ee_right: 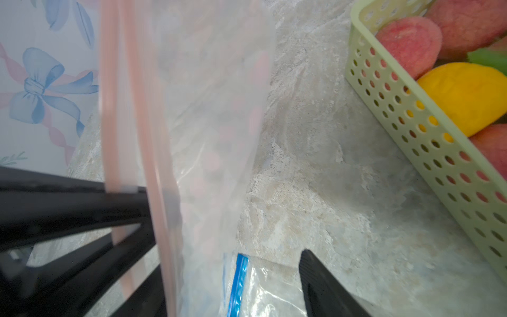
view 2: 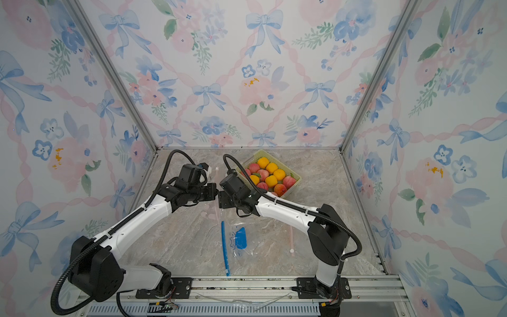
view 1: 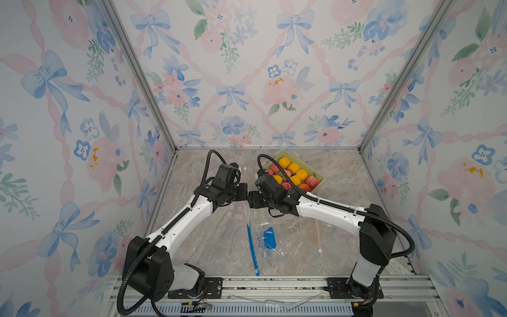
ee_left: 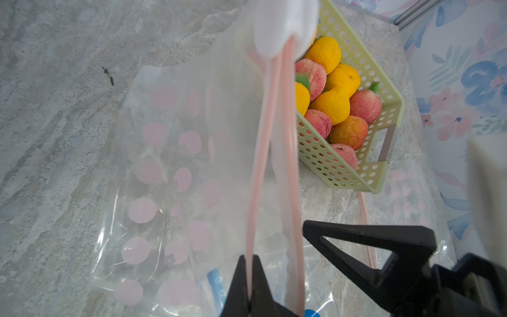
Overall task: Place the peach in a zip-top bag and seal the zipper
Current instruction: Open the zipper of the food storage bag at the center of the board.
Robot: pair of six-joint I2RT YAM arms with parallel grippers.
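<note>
Counter (view 1: 205,247), marbled, fills the lower middle of both top views. The 2 arms reach in and meet at frame centre.

Left fingers (ee_left: 247,282): together, clamped on the pink zip strip (ee_left: 263,153) of a clear pink-dotted bag (ee_left: 170,170). The bag hangs from that grip and its lower part reaches the counter. A white slider (ee_left: 282,24) sits at the far end of the strip.

Right fingers (ee_left: 370,241): apart, just beside the same strip. I cannot see them closed on anything.

Peaches (view 1: 312,181): several in a pale green perforated basket (view 1: 321,179), just right of centre in both top views, at the back of the counter. They are mixed with oranges (view 1: 293,167).

A 2nd bag (view 1: 270,240) with a blue zip (view 1: 252,247) lies flat below centre. A 3rd bag (view 1: 317,236), with a pink strip, lies flat to its right.
</note>
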